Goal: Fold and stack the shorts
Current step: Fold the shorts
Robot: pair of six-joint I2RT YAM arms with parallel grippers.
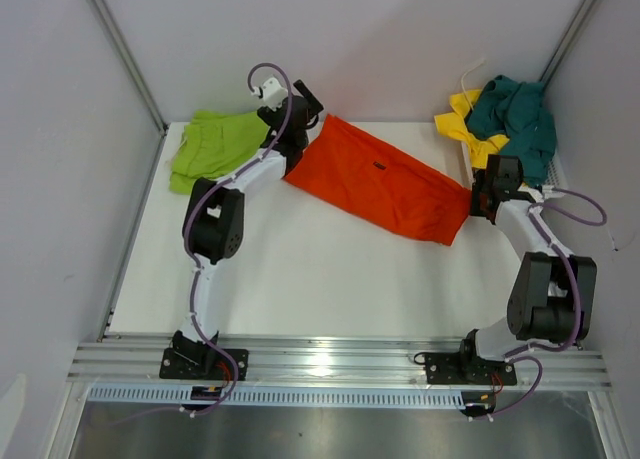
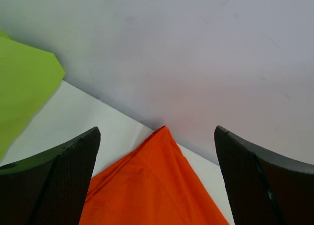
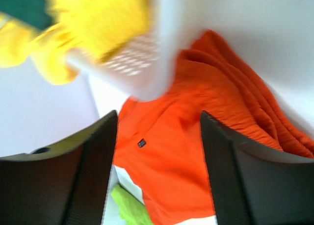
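Near edge: aluminium rail (image 1: 330, 359) with both arm bases bolted on, and a shiny metal strip in front of it. Beyond that is a white tabletop (image 1: 300, 279), matte. Plain pale grey walls (image 1: 380, 39) close it in at the back and on both sides, with metal corner posts (image 1: 125, 54) running up.

Right gripper (image 1: 482, 194) (image 3: 158, 114): moving above the table by the right end of the orange shorts (image 1: 380, 179) (image 3: 167, 161). Jaws part-spread with nothing pinched; the cloth shows through the gap.

The orange shorts lie flat mid-table, on a diagonal from back-left to right-front. The right end is bunched.

Left gripper (image 1: 303, 114) (image 2: 157, 132): at the back-left corner of the orange shorts, close to the rear wall. Jaws spread wide and holding nothing, with the cloth tip lying on the table between the fingers.

Lime green shorts (image 1: 215, 144) (image 2: 24, 87): far left on the table, just beside the left arm, rumpled.

Far right corner: yellow shorts (image 1: 465, 124) (image 3: 98, 19) and dark teal shorts (image 1: 515, 119) are heaped in a white mesh basket (image 3: 142, 63), teal on top. A white drawstring (image 1: 470, 74) sticks up from the heap. The right wrist view is motion-blurred here.

Writing: the only label is a small dark tag (image 1: 379, 165) (image 3: 141, 143) on the orange shorts, too small to read. No other text is legible.
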